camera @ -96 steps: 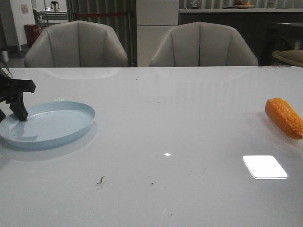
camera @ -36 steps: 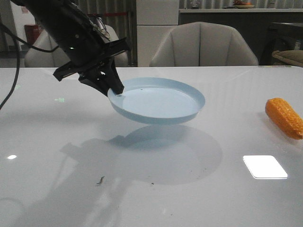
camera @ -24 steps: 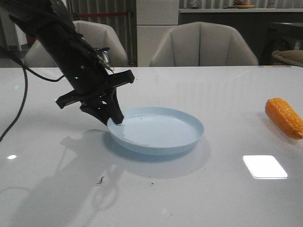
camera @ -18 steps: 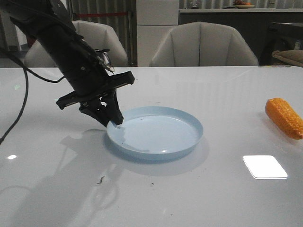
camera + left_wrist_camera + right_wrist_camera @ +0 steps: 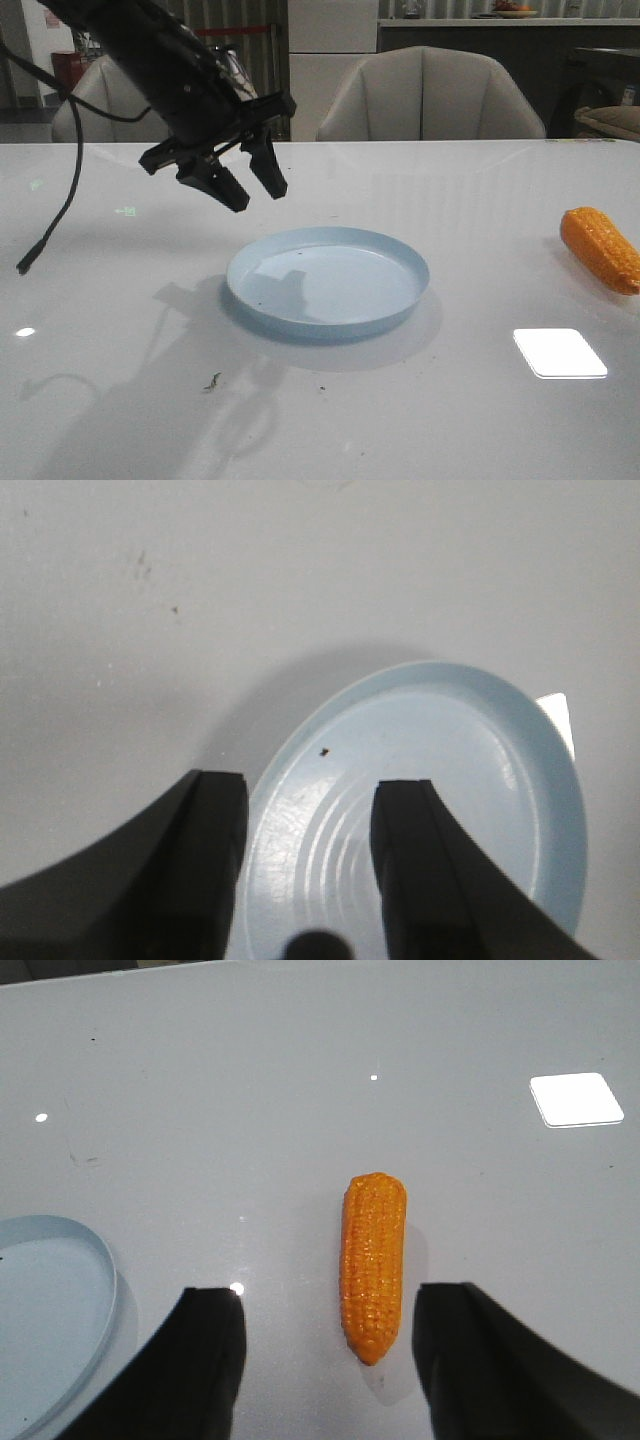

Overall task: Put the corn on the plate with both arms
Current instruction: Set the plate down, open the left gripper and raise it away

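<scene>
The pale-blue plate [image 5: 328, 280] lies flat on the white table at the middle. My left gripper [image 5: 252, 189] is open and empty, hovering above the plate's far left rim. In the left wrist view the plate [image 5: 450, 760] shows below and between the spread fingers [image 5: 215, 820]. The orange corn [image 5: 600, 248] lies on the table at the right edge. In the right wrist view the corn [image 5: 373, 1260] lies between my open right gripper's [image 5: 330, 1305] fingers, its tapered end toward the gripper, not touched. The plate's rim [image 5: 100, 1290] shows at that view's side. The right gripper is out of the front view.
Two grey chairs [image 5: 430, 95] stand behind the table's far edge. A bright light patch [image 5: 560, 352] reflects on the table at front right. A black cable [image 5: 60, 215] hangs from the left arm. Small dark specks [image 5: 212, 381] lie near the front.
The left gripper carried the plate from the far left to the table's middle, set it down, let go, opened and rose up and back. The corn has not moved.
</scene>
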